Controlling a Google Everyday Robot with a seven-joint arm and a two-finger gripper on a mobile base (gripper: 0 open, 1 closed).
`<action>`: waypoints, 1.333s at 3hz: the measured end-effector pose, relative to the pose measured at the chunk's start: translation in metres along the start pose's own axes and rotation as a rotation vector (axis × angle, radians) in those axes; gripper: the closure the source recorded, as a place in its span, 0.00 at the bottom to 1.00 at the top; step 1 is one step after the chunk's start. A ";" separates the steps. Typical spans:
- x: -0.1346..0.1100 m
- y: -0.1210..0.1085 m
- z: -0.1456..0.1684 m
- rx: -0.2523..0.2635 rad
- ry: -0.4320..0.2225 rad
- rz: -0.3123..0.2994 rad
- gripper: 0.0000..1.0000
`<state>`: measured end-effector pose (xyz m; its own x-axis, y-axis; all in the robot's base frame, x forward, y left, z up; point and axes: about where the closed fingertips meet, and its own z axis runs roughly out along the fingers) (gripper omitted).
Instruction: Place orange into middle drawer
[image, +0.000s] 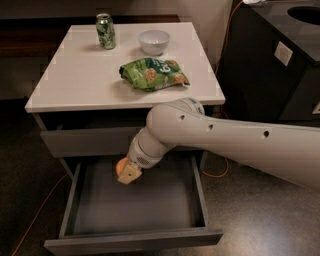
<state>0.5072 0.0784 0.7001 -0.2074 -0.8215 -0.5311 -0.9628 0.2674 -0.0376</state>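
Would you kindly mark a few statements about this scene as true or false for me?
1. The middle drawer is pulled open. True.
2. The orange lies on the table. False: the gripper holds it in its jaws over the open drawer.
3. The white bowl stands on the table. True.
4. The green can is inside the drawer. False: it stands upright on the table, near the far edge.
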 end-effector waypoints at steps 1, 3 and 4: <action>0.051 -0.006 0.024 0.006 0.038 0.024 1.00; 0.121 -0.008 0.078 0.047 0.052 0.000 1.00; 0.153 -0.023 0.111 0.069 0.022 0.005 1.00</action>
<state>0.5169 0.0024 0.5256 -0.2164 -0.8308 -0.5127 -0.9478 0.3047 -0.0938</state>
